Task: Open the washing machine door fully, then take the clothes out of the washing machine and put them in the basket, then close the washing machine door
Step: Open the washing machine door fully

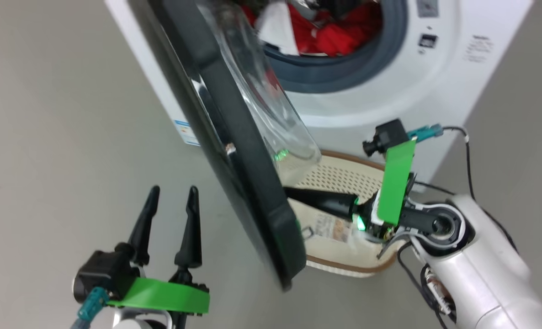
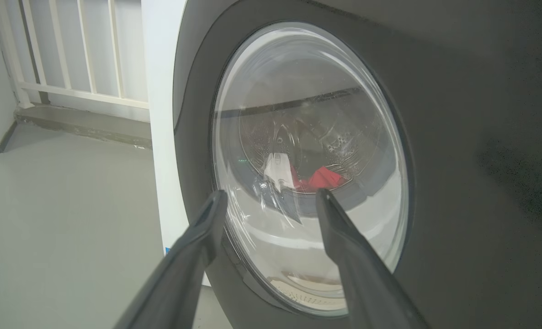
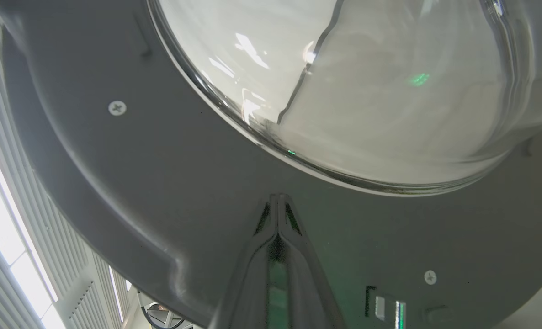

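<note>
Though ajar, the washing machine door (image 1: 252, 192) before half the basket (image 1: 339, 176).

Head camera looks down at the washing machine door (image 1: 246, 192) edge-on; left wrist camera faces its outside, right wrist its inside, close.

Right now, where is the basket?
In the head view, the basket sits on the floor in front of the washing machine, right of the open door, with the shut right gripper reaching across above it.
</note>
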Robot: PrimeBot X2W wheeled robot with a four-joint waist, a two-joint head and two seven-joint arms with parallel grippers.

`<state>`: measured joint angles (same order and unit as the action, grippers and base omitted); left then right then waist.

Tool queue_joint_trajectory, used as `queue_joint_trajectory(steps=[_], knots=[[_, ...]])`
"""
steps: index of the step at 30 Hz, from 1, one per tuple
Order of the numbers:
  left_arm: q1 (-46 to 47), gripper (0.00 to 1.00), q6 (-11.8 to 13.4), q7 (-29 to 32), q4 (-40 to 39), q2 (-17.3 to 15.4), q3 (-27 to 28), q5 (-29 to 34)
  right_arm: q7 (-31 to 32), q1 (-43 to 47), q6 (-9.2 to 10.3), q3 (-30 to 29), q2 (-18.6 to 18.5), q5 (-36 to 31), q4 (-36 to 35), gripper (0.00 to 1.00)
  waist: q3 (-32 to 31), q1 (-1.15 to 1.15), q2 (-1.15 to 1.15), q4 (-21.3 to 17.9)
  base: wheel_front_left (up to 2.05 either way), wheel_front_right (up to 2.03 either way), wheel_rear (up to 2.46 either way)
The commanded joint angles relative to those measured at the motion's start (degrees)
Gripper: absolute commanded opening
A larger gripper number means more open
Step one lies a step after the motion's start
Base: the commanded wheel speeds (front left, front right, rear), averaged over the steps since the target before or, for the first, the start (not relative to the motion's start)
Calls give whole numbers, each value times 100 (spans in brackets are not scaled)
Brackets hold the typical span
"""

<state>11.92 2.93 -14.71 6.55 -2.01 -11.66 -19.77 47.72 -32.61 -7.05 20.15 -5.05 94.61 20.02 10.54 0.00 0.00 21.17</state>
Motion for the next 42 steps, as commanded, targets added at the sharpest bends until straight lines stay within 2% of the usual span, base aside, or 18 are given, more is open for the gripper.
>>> queue_joint_trajectory(steps=[1, 10, 20, 28, 30, 31, 35, 39, 42], knots=[[-13, 100, -30, -29, -96, -87, 178, -32, -5, 57, -44, 141, 186, -54, -153, 0, -345, 0, 0, 377, 0, 0, 0], [-158, 100, -25, -29, -32, -87, 169, 1, -130, 192, -44, 288, 209, -54, 34, 0, -542, 0, 0, 928, 0, 0, 0], [-315, 100, 64, -29, -123, -87, 292, -65, -181, 35, -44, 585, 216, 8, 152, 0, -517, 0, 0, 967, 0, 0, 0], [-335, 100, 89, -29, -107, -87, 283, -84, -441, 33, -44, 491, 216, -47, 123, 0, -555, 0, 0, 939, 0, 0, 0], [-335, 100, 76, -29, -84, -87, 292, -78, -572, 51, -44, 431, 198, -168, 41, 73, -568, 0, 0, 932, 0, 0, 0], [-331, 100, 65, -29, -69, -87, 302, -73, -646, 78, -44, 399, 165, -238, -23, 100, -570, 0, 0, 929, 0, 0, 0], [-318, 100, 58, -29, -40, -87, 340, -33, -1093, 200, -44, 195, 69, -466, -221, 100, -590, 0, 0, 921, 0, 0, 0], [-339, 100, 63, -29, -18, -87, 396, -25, -1985, 434, -44, 69, -135, -1053, -528, 100, -633, 0, 0, 909, 0, 0, 0], [-363, 100, 41, -29, -3, -87, 441, -64, -2775, 606, -44, 212, -371, -1709, -601, 100, -671, 0, 0, 895, 0, 0, 0]])
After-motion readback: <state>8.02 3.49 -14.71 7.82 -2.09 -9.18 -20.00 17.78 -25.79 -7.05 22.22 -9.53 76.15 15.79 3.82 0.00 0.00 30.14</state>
